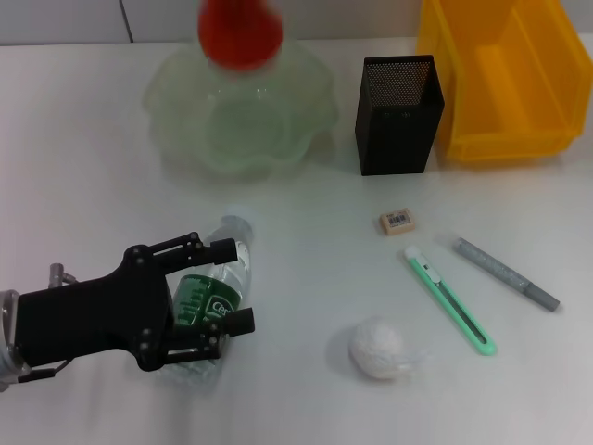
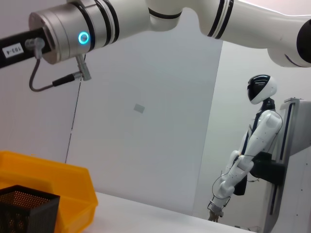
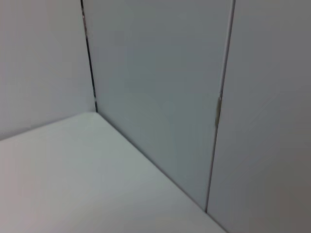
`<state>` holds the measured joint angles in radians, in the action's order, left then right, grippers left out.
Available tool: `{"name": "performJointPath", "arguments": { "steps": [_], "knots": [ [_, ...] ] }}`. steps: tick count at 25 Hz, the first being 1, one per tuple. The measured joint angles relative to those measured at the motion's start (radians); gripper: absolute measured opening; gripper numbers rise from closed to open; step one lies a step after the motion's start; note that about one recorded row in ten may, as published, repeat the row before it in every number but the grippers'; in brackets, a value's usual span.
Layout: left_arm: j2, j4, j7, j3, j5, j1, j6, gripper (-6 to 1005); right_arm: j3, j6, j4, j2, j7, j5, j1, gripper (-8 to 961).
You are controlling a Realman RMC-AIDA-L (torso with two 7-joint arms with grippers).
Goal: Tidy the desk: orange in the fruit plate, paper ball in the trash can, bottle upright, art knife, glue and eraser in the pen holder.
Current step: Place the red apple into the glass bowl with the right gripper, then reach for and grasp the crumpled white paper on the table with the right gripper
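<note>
A clear bottle (image 1: 211, 301) with a green label lies on its side at the front left of the table, cap (image 1: 237, 224) pointing away. My left gripper (image 1: 232, 285) is open, one finger (image 1: 215, 249) over the neck end and the other across the label. The orange (image 1: 241, 28) shows blurred at the far rim of the pale green fruit plate (image 1: 185, 111). The eraser (image 1: 397, 222), green art knife (image 1: 450, 299), grey glue pen (image 1: 506, 273) and white paper ball (image 1: 380, 349) lie on the table to the right. The black mesh pen holder (image 1: 398, 116) stands behind them. My right gripper is out of view.
A yellow bin (image 1: 505, 74) stands at the back right, next to the pen holder; both also show in the left wrist view, the bin (image 2: 48, 184) and the holder (image 2: 24, 208). A white arm (image 2: 194, 19) spans overhead there. The right wrist view shows only wall and table.
</note>
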<state>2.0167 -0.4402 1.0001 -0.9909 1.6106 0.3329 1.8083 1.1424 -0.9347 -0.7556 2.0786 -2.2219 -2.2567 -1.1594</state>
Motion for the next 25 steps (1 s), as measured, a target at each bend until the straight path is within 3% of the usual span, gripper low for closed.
{"name": "performJointPath", "arguments": {
  "steps": [8,10,11,13,17,19,21,25],
  "knots": [
    [0.000,0.000,0.002,0.000,0.000,-0.004,-0.011,797,-0.002,-0.005,-0.028,0.000,0.010,0.020,0.007,492],
    [0.000,0.000,0.004,0.000,0.000,-0.006,-0.013,797,-0.001,-0.021,-0.043,0.000,0.011,0.020,0.013,721],
    [0.000,0.000,0.004,0.000,0.000,-0.007,-0.013,797,-0.001,-0.047,-0.058,0.000,0.011,0.020,0.019,742],
    [0.000,0.000,0.004,0.000,0.000,-0.009,-0.013,797,-0.002,-0.133,-0.104,-0.005,0.010,0.019,0.033,783],
    [0.000,0.000,0.007,0.000,0.000,-0.012,-0.011,797,0.001,-0.492,-0.264,-0.037,-0.023,-0.021,0.077,844],
    [0.000,0.000,0.008,0.000,0.000,-0.013,-0.009,797,0.003,-0.668,-0.342,-0.042,-0.040,-0.067,0.105,843],
    [-0.003,0.000,0.009,-0.001,0.000,-0.015,-0.009,797,0.008,-0.812,-0.422,-0.035,-0.046,-0.122,0.144,841],
    [-0.009,0.000,0.010,-0.002,0.000,-0.018,-0.009,797,0.058,-0.962,-0.498,-0.002,-0.044,-0.178,0.230,841]
  ]
}}
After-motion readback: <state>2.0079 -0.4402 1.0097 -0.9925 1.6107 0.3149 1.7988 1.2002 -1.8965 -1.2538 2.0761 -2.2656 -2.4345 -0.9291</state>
